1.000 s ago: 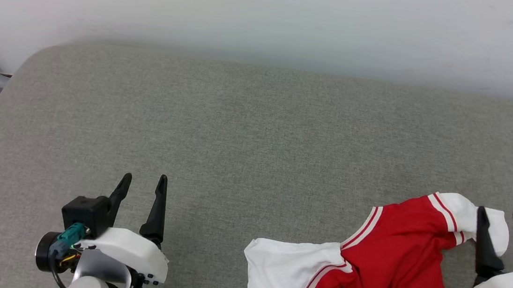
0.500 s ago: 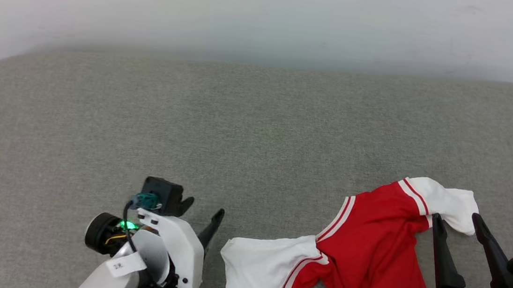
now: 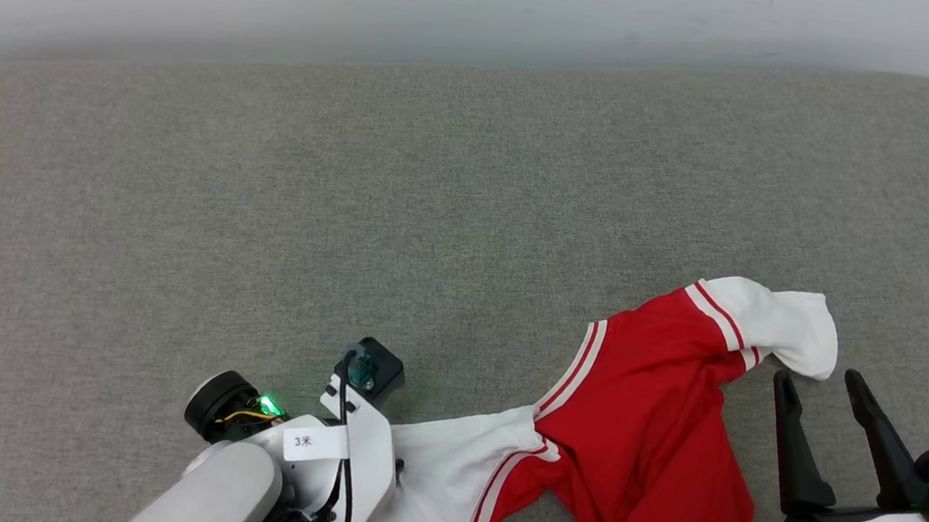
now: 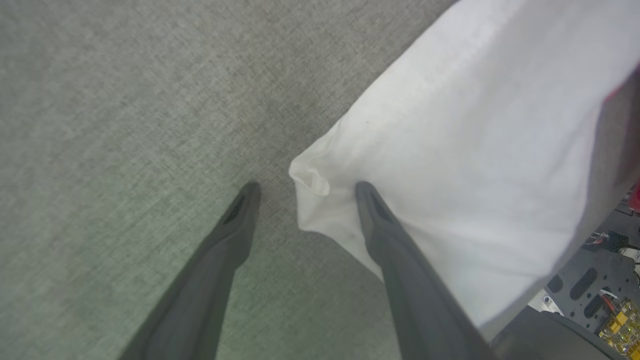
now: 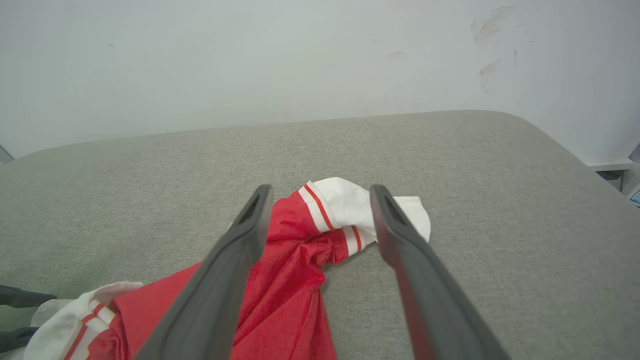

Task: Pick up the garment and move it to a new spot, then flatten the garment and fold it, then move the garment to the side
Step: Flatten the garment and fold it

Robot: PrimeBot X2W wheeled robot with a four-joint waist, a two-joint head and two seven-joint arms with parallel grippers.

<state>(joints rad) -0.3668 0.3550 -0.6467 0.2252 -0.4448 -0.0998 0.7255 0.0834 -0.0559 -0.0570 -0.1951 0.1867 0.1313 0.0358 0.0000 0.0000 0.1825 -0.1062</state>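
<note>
garment (image 3: 652, 433): crumpled at near right of grey padded surface (image 3: 267, 191). likely light, limp, slippery; best grasped by sleeves. left fingers (image 4: 390, 240) parted astride white sleeve (image 4: 450, 150) corner; right fingers (image 3: 791, 450) wide apart, empty.

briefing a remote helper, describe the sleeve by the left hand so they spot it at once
On the grey cushion, the red jersey lies crumpled at the near right. Its nearer white sleeve spreads flat leftward, corner inside the open left hand; the other sleeve bunches farther back.
</note>
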